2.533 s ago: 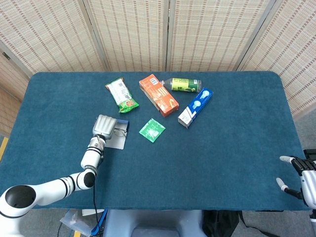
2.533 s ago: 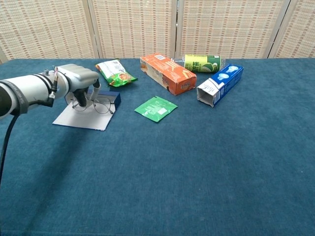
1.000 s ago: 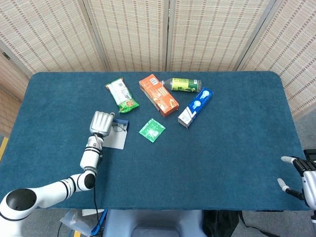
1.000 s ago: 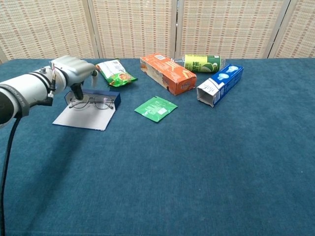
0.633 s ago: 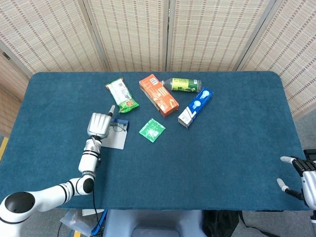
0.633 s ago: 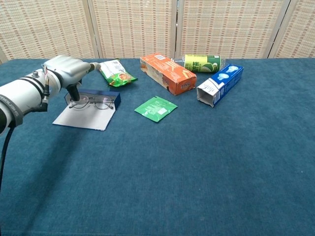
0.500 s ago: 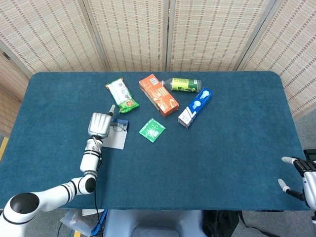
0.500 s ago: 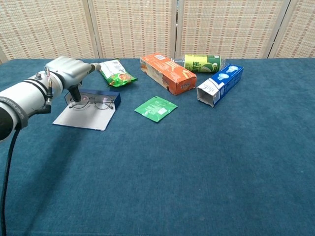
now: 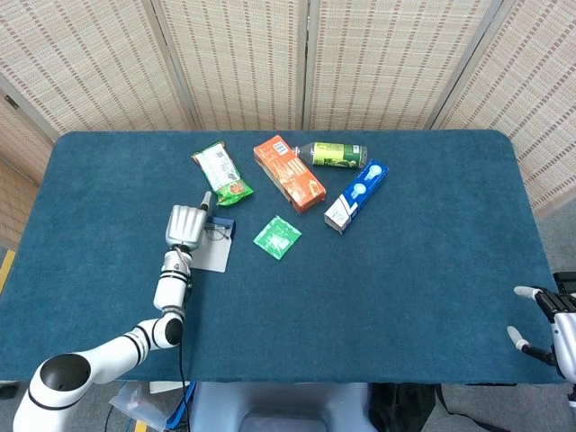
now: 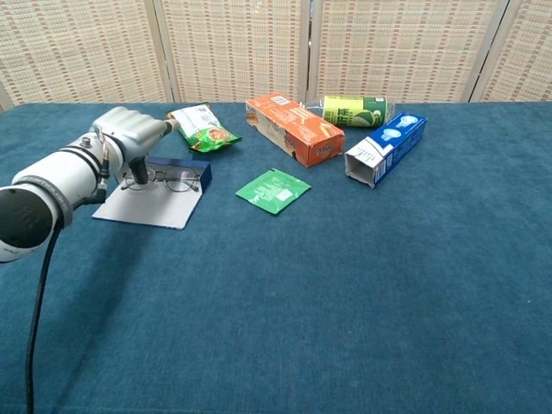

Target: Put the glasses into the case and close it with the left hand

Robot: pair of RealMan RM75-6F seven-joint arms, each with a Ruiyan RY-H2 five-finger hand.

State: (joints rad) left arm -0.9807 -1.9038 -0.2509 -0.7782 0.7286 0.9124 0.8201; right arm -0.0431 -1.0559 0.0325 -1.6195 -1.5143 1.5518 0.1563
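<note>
On a blue tabletop [image 10: 362, 285], an open glasses case [image 10: 153, 201] lies flat with its grey lid spread toward the robot. The glasses [image 10: 166, 181] rest folded on it against the dark blue tray, seemingly placed there ready for closing. The left hand [image 10: 129, 131] hovers right over their left end, one finger pointing outward; whether it grips them I cannot tell. The right hand [image 9: 551, 328] waits empty, fingers spread, at the right edge.

A matt, napped dark-teal cloth covers the surface [image 10: 362, 285], which carries a glossy green foil sachet [image 10: 273, 190], a smooth orange cardboard carton [image 10: 294, 128] and the brushed silver-metal left robot hand [image 10: 128, 131].
</note>
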